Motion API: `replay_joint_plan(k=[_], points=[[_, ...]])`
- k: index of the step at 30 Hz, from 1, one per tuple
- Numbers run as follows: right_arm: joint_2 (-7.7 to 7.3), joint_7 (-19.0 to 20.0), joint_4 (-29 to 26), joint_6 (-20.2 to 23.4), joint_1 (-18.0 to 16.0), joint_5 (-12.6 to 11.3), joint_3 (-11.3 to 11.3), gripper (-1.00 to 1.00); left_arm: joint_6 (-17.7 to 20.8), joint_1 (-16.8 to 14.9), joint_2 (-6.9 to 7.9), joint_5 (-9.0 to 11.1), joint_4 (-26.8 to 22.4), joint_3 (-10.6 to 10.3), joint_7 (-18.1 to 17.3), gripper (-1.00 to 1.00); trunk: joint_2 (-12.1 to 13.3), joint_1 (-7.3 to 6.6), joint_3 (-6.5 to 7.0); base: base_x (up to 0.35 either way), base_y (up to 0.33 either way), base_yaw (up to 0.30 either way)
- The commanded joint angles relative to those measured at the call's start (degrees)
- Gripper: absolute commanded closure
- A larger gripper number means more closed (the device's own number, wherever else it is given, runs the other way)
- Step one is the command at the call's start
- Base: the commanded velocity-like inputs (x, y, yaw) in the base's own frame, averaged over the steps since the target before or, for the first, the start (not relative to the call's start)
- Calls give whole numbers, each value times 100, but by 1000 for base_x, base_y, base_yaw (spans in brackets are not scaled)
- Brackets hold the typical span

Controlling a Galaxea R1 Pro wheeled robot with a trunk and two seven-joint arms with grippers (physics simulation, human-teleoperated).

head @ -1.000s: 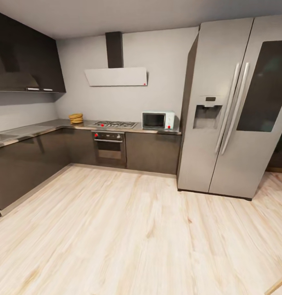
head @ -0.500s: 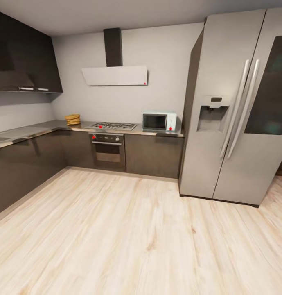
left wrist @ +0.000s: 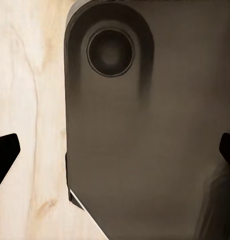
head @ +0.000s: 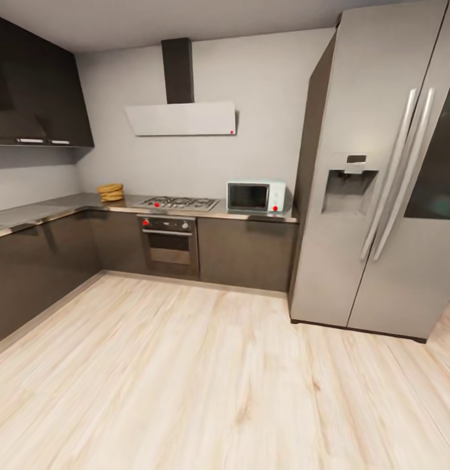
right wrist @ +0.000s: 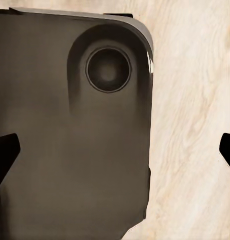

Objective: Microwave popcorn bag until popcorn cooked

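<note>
The popcorn bag (head: 111, 192), a small tan-brown sack, stands on the grey countertop (head: 48, 209) near the far left corner. Further right on the same worktop sits the pale mint microwave (head: 255, 196), dark door closed, a red light on its panel. Both are far across the room from me. My left gripper (left wrist: 115, 156) is open, its black fingertips (left wrist: 4, 155) wide apart with nothing between them. My right gripper (right wrist: 115, 155) is open too, and empty. Both hang over a dark part of my own body and the wood floor. No popcorn can be seen.
A tall steel fridge (head: 381, 183) stands right of the microwave. A gas hob (head: 177, 203) and oven (head: 169, 245) lie between bag and microwave, under a range hood (head: 182, 119). Dark cabinets (head: 35, 261) line the left wall. Light wood floor (head: 205, 378) stretches ahead.
The whole head view has shifted: the camera has moved closer to the far counter, and the fridge looms larger at the right. No object in the kitchen has moved.
</note>
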Motion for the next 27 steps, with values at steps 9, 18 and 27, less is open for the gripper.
replay_joint_plan(k=[9, 18, 27], points=[[0, -6, 1, -20, 0, 2, 1, -100, -18, 0, -1, 17, -6, 14, 6, -100, -2, 3, -4, 323, 0, 0], [0, -6, 1, -20, 0, 2, 9, -100, -10, 0, -1, 17, -4, 9, 6, -100, -2, 3, -4, 323, 0, 0], [0, -6, 1, -20, 0, 2, 5, -100, 0, 0, -1, 17, -4, 7, 6, -100, -2, 3, -4, 323, 0, 0]])
